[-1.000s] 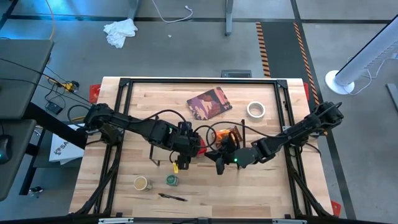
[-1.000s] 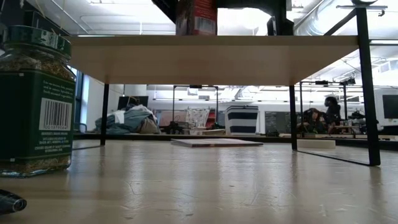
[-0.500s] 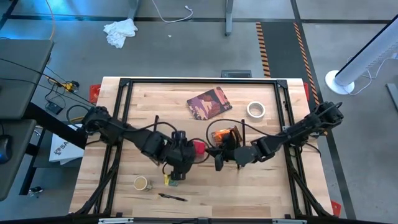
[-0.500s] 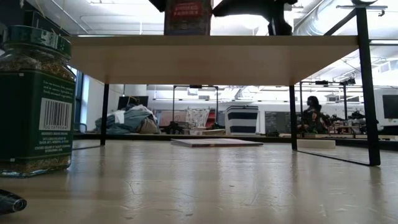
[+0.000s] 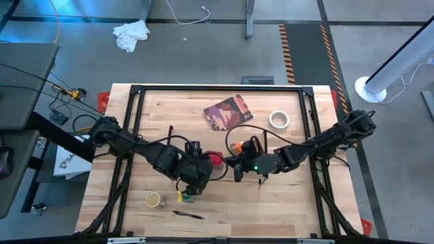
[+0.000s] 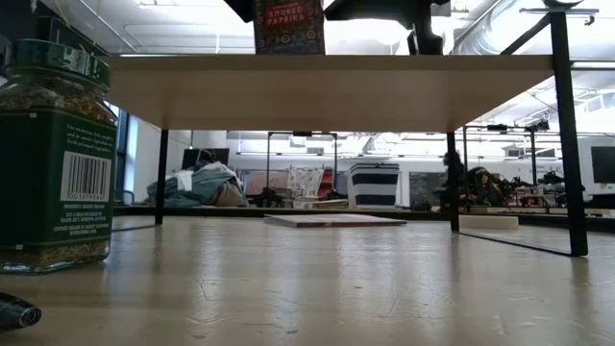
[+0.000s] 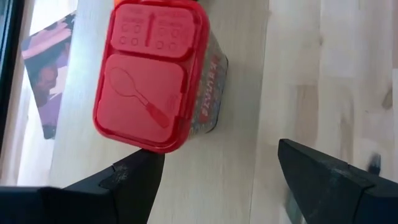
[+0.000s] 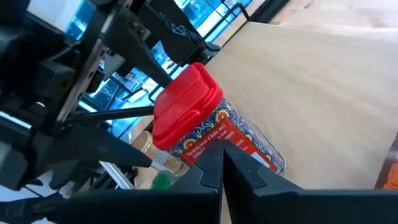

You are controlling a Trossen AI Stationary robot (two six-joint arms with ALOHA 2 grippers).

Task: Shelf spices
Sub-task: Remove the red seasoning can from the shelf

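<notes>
Red tin: bright red lid w/ spoon shape pressed in, sides red w/ blue-white swirly print. Green jar: dark green label, white barcode patch, brown-green flakes inside. Tan jar: pale tan top. Packet: orange-brown. Shelf: light wood top, thin black legs. Card: dark reddish w/ purple-pink print. Tape roll: white. Table: light wood planks, black frame. Arms: dark, nearly black.
</notes>
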